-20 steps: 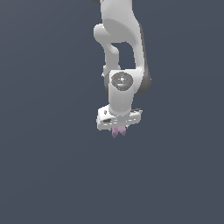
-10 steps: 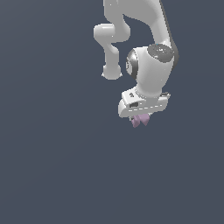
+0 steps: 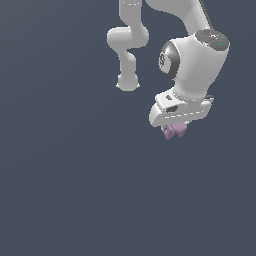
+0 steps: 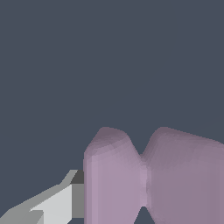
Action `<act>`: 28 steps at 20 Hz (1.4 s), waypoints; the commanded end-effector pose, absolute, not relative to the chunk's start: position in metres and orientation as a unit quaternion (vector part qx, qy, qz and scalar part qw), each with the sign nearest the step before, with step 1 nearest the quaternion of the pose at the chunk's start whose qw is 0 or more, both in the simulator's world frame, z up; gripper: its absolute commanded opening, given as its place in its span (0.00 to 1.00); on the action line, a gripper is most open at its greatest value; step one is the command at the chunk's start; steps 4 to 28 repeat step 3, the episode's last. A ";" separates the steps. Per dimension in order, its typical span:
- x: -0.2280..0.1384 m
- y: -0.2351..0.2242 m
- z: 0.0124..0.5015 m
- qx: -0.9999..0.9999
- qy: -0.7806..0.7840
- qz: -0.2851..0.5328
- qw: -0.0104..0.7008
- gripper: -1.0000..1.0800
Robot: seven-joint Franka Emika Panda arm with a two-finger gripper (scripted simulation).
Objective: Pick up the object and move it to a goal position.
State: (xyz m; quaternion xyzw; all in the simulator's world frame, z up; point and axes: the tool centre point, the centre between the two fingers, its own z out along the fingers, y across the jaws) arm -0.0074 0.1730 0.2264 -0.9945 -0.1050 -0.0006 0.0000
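Observation:
The object (image 3: 174,130) is a small pale lilac-pink bow-tie shape that hangs just under my white hand in the exterior view. My gripper (image 3: 175,129) is shut on it and holds it high above the grey floor, at the exterior view's upper right. In the wrist view the object (image 4: 153,175) fills the lower right, two flared lobes pinched at the middle. One light grey finger (image 4: 57,203) presses against its side. The other finger is out of frame.
A plain dark grey floor (image 3: 65,190) fills both views. The white arm (image 3: 130,42) rises out of the top of the exterior view behind the hand.
The arm has carried the object up and toward the exterior view's right, and the hand now looks larger in frame. The object has stayed in the gripper.

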 end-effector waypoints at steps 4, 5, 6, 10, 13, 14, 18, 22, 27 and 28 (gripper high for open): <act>-0.006 0.173 0.226 -0.995 -0.104 0.000 0.000 0.00; -0.006 0.173 0.226 -0.995 -0.104 0.000 0.000 0.00; -0.006 0.173 0.226 -0.995 -0.104 0.000 0.000 0.00; -0.006 0.173 0.226 -0.995 -0.104 0.000 0.000 0.00; -0.006 0.173 0.226 -0.995 -0.104 0.000 0.000 0.00; -0.006 0.173 0.226 -0.995 -0.104 0.000 0.000 0.00; -0.006 0.173 0.226 -0.995 -0.104 0.000 0.000 0.00; -0.006 0.173 0.226 -0.995 -0.104 0.000 0.000 0.00; -0.006 0.173 0.226 -0.995 -0.104 0.000 0.000 0.00; -0.006 0.173 0.226 -0.995 -0.104 0.000 0.000 0.00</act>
